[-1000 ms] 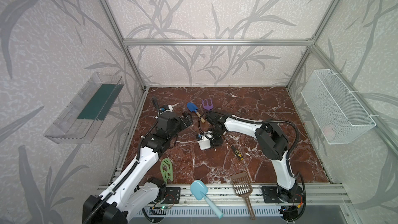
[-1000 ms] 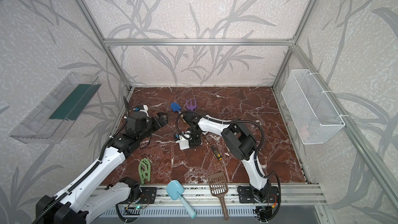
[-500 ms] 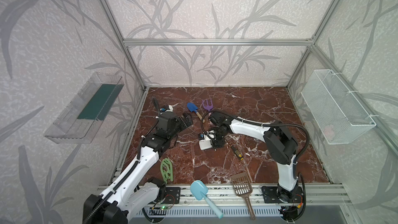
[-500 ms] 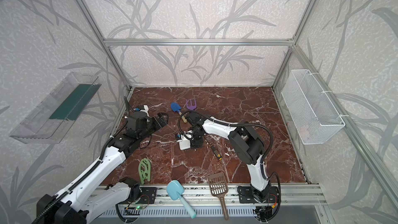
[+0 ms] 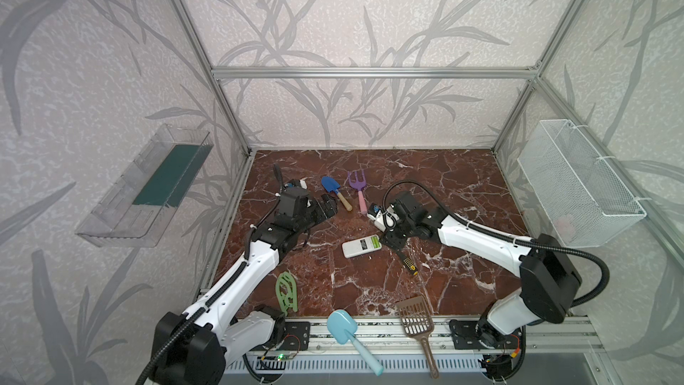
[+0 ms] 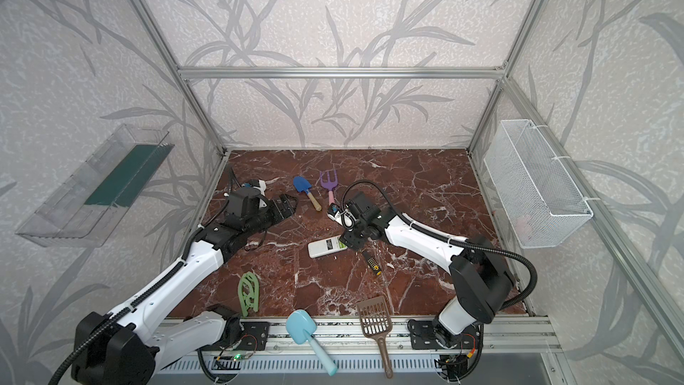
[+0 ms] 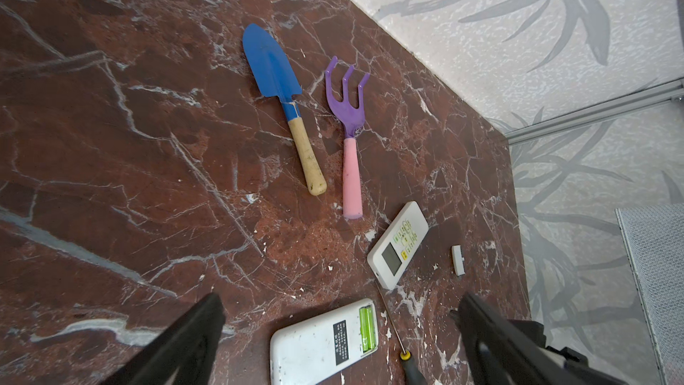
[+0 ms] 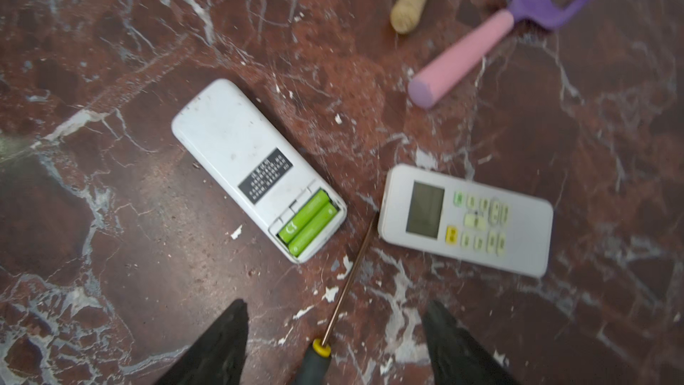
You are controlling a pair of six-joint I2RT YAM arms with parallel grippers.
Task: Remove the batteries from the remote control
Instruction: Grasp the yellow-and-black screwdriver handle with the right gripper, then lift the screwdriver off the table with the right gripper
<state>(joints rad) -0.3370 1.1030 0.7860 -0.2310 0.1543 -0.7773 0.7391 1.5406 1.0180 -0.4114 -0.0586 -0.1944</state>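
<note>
A white remote control (image 5: 357,248) (image 8: 244,157) lies face down mid-table, its battery bay uncovered. Two lime-green batteries (image 8: 309,225) (image 7: 367,329) sit side by side in the bay. My right gripper (image 8: 335,303) (image 5: 393,244) hovers open just off the bay end, over the thin shaft of a yellow-black screwdriver (image 8: 344,290) lying on the marble; its fingers (image 8: 229,338) touch nothing. In the left wrist view my left gripper (image 7: 340,298) is wide open and empty. In both top views the left gripper (image 5: 328,209) (image 6: 288,206) is back-left of the remote, raised.
A second white remote (image 8: 466,220) lies face up beside the first. A small white cover piece (image 7: 458,261) is nearby. A blue trowel (image 7: 275,72) and purple rake (image 7: 346,105) lie behind. A green hanger (image 5: 287,292), blue scoop (image 5: 342,325) and brown slotted scoop (image 5: 414,314) lie at the front edge.
The right arm's elbow swung out to the right and lower, and its gripper drew back from over the remote's bay end. The left arm shifted slightly to the right.
</note>
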